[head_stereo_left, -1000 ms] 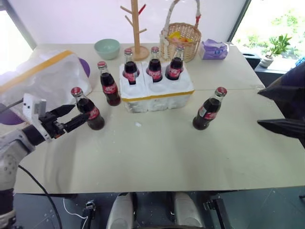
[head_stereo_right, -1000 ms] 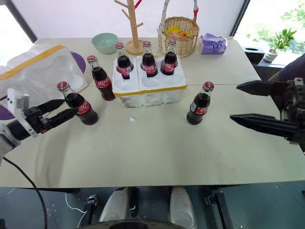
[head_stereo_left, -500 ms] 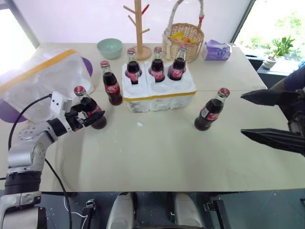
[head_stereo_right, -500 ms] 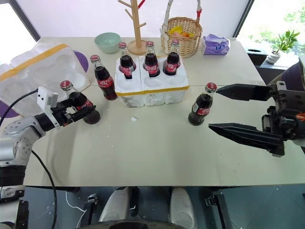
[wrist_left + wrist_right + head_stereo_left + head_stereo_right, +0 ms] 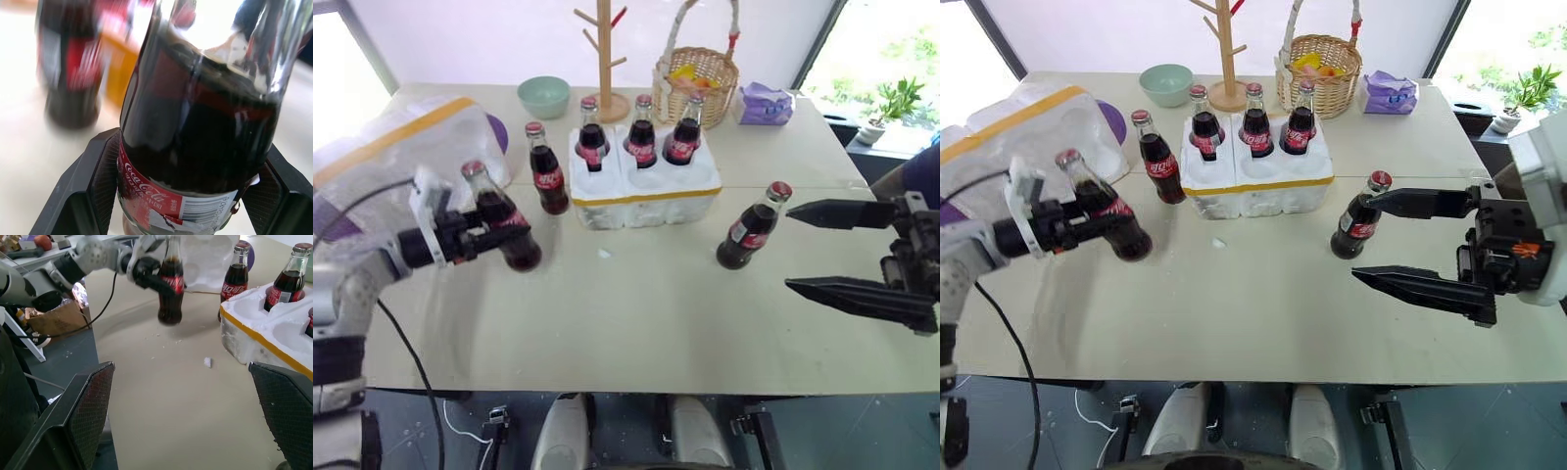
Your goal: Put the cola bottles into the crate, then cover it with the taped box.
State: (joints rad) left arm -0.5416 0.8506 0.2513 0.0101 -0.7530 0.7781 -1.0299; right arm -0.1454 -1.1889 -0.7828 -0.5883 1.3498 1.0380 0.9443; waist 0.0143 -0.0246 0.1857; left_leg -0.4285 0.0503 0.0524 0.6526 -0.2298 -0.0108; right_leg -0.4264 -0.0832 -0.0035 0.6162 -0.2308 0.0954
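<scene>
since a second back the left gripper (image 5: 494, 235) is clamping a small red-capped glass cola bottle (image 5: 501, 220) and lifting it, tilted, off the table left of the low white styrofoam crate (image 5: 646, 191). loading step; next it's needing to go upright over an empty front well. right gripper (image 5: 1400, 240) is hanging wide open, empty. right wrist view is showing daylight under the bottle; left wrist view is showing the pads (image 5: 105, 183) gripping the label.
</scene>
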